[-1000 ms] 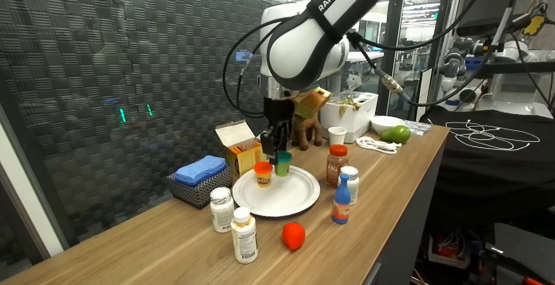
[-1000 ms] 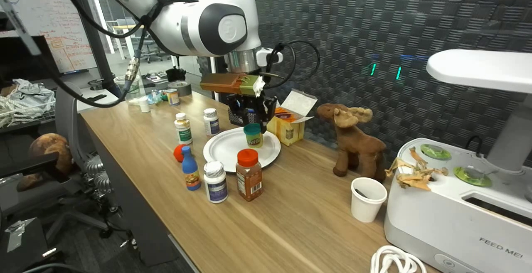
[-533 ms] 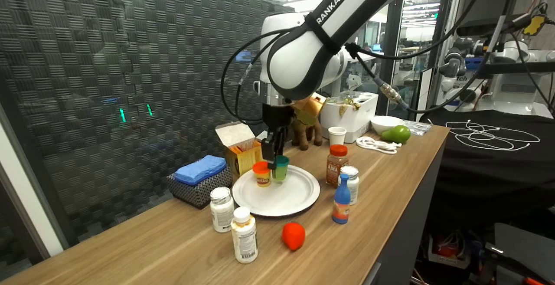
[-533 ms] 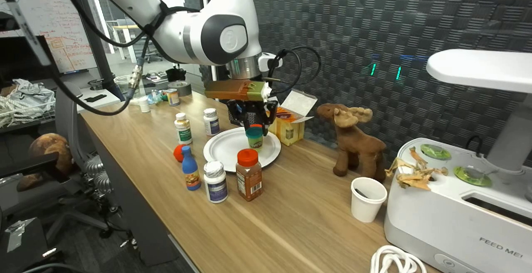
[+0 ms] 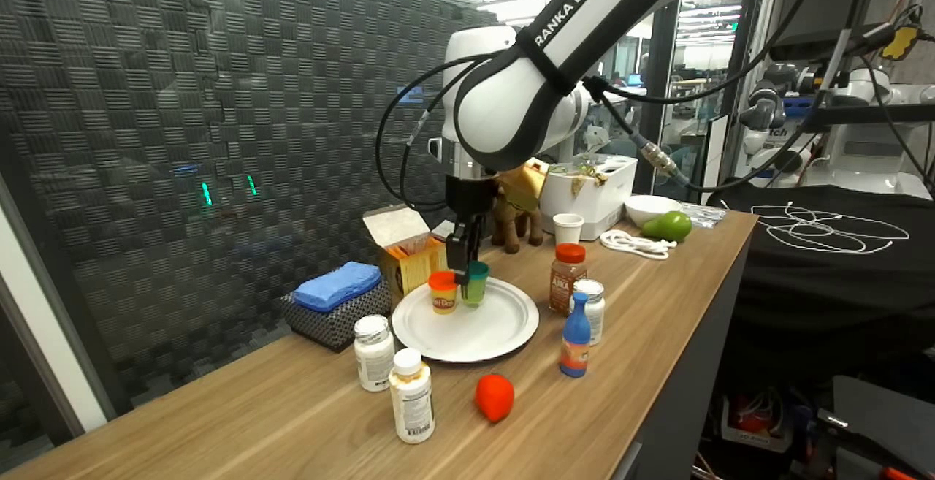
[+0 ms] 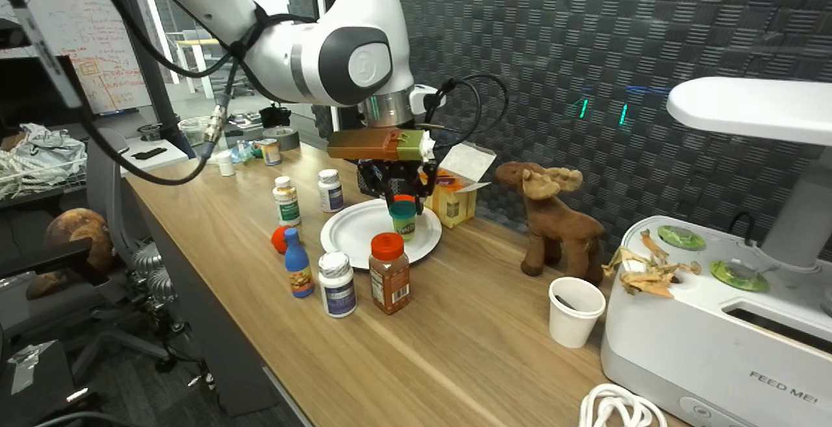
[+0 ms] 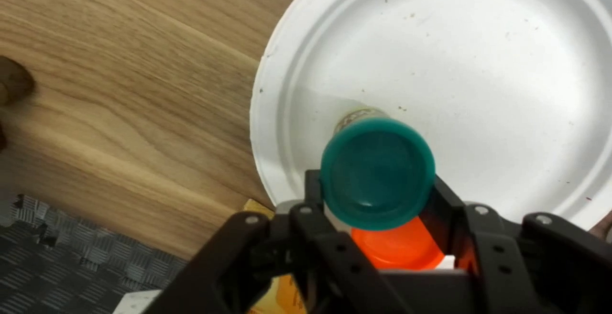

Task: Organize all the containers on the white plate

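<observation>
Your hand [image 7: 377, 194] pinches the teal-lidded green plastic tub [image 5: 476, 288], just lowered beside the orange-lidded yellow plastic tub [image 5: 443, 293], near twelve o'clock of the round white plate [image 5: 478, 335] in an exterior view. The plate has shifted slightly, so contact is likely; release seems next.

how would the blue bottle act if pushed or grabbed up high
The blue bottle would probably tip rather than slide, as it stands tall and narrow. A grip high up may slip, since it tapers towards the top. Knocked over, it could well roll: its sides look rounded.
</observation>
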You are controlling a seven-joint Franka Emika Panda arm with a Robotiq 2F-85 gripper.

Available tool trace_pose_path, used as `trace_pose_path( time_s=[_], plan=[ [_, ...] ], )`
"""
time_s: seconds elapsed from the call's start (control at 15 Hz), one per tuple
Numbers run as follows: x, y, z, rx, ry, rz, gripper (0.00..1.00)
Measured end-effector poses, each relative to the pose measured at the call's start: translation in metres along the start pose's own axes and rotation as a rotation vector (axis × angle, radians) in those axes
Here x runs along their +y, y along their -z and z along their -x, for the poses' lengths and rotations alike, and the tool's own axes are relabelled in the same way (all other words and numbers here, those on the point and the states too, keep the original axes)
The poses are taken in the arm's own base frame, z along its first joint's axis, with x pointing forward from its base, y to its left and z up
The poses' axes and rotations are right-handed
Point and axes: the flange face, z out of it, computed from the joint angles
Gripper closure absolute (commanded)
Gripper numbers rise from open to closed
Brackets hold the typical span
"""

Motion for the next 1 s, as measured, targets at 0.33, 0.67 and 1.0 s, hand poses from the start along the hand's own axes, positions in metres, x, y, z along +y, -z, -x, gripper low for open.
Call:
trace_pose_path(
  time_s=[0.33,0.67,1.0],
  plan=[
    [0.004,-0.002,0.001,0.002,0.019,0.003,0.01],
    [0.007,-0.003,0.001,0.017,0.028,0.011,0.00],
    [0.009,0.007,-0.001,0.036,0.024,0.020,0.00]
  ],
)
